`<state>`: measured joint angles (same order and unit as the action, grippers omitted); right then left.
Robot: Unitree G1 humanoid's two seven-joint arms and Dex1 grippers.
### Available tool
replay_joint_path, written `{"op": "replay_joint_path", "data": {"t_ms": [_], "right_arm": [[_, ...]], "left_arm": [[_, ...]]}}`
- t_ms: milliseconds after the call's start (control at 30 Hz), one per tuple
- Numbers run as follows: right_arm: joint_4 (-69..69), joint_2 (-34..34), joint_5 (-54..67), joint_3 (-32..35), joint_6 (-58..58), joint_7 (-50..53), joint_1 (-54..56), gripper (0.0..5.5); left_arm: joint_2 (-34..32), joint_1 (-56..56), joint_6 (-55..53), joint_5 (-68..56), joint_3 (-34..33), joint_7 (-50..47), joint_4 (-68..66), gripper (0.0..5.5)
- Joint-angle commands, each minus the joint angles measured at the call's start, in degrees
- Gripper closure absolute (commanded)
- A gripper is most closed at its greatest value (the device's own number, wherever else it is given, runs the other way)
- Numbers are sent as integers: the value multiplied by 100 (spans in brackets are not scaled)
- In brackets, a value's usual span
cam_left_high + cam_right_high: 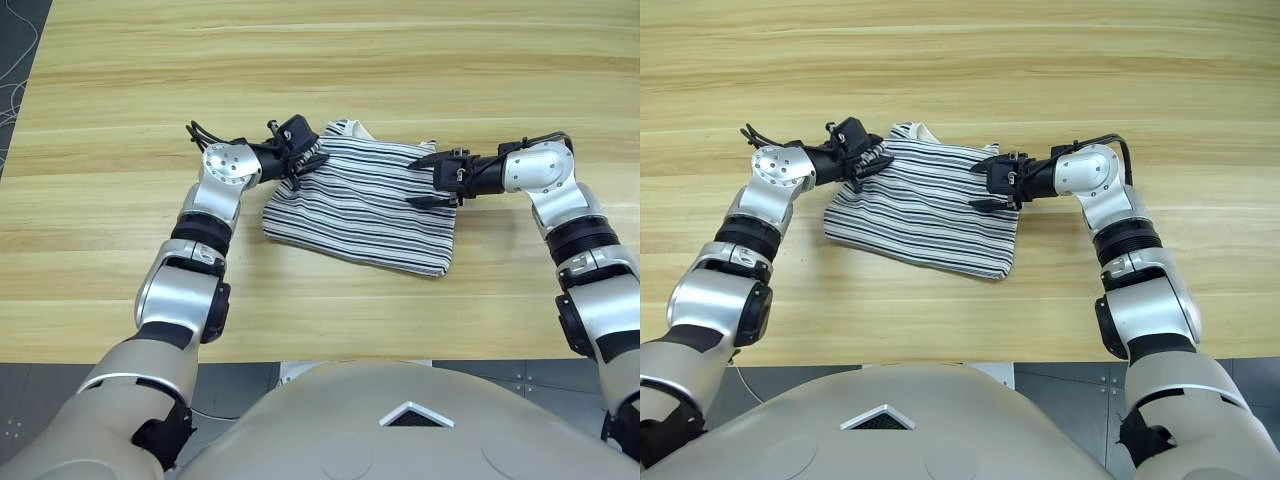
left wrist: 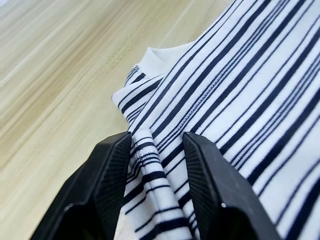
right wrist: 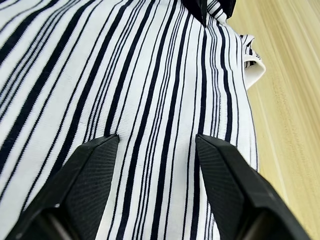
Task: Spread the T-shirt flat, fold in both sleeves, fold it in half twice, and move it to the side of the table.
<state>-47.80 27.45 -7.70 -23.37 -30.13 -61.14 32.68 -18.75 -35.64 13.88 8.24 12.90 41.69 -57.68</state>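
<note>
The left pincer (image 1: 310, 162) is part open around the folded T-shirt's (image 1: 360, 212) left edge on the worktop (image 1: 300, 60); the right pincer (image 1: 420, 183) is sitting spread apart at its right side.

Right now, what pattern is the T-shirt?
T-shirt: white with dark stripes; the collar is plain white. Shows best in the left wrist view.

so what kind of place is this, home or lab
Likely a lab or test workspace: a plain wooden table, grey floor tiles with loose cables at the far left, and one striped T-shirt on it.

Bright, even light w/ soft shadows
</note>
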Motion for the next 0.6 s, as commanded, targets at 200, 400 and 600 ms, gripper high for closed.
{"op": "replay_joint_path", "data": {"t_ms": [200, 400, 600], "right_arm": [[-122, 143, -397, -273, 154, -115, -342, 266], [-83, 61, -328, -288, 78, -169, -322, 266], [524, -146, 294, -94, -18, -502, -413, 266]], "left_arm": [[-755, -471, 24, -99, -579, -291, -1001, 358], [-632, -373, 365, -365, -758, 316, -689, 358], [-418, -77, 476, -653, -690, 968, 247, 358]]}}
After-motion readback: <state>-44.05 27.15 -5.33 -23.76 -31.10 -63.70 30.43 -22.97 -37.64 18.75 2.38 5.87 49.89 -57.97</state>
